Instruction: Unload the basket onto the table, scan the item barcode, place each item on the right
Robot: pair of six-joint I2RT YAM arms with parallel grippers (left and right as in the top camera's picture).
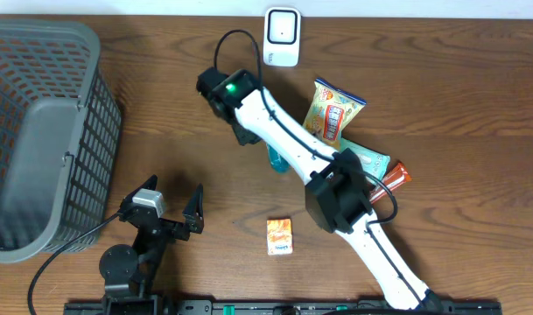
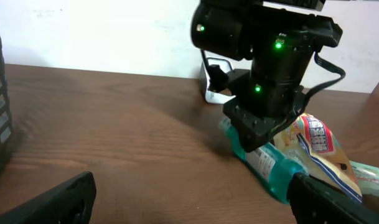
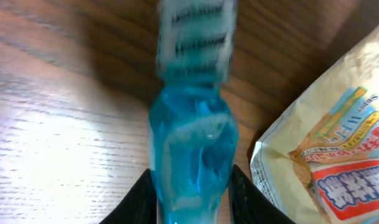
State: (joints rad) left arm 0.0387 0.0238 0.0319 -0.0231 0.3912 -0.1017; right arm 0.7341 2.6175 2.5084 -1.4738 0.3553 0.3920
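Observation:
A clear blue bottle (image 3: 192, 130) with a white label lies on the wooden table, and my right gripper (image 3: 192, 180) is opening around its lower body. From overhead only a blue bit of the bottle (image 1: 275, 162) peeks out under the right arm, with the right gripper (image 1: 247, 133) just above it. In the left wrist view the right gripper (image 2: 254, 134) is at the far end of the bottle (image 2: 270, 165). The white scanner (image 1: 282, 37) stands at the table's far edge, partly hidden behind the arm (image 2: 214, 93). My left gripper (image 1: 172, 194) rests open and empty near the front.
A yellow snack bag (image 1: 334, 109) lies right beside the bottle, with a teal packet (image 1: 371, 162) and an orange-red packet (image 1: 397, 178) behind the arm. A small orange box (image 1: 280, 236) sits near the front. A grey basket (image 1: 38, 131) fills the left side.

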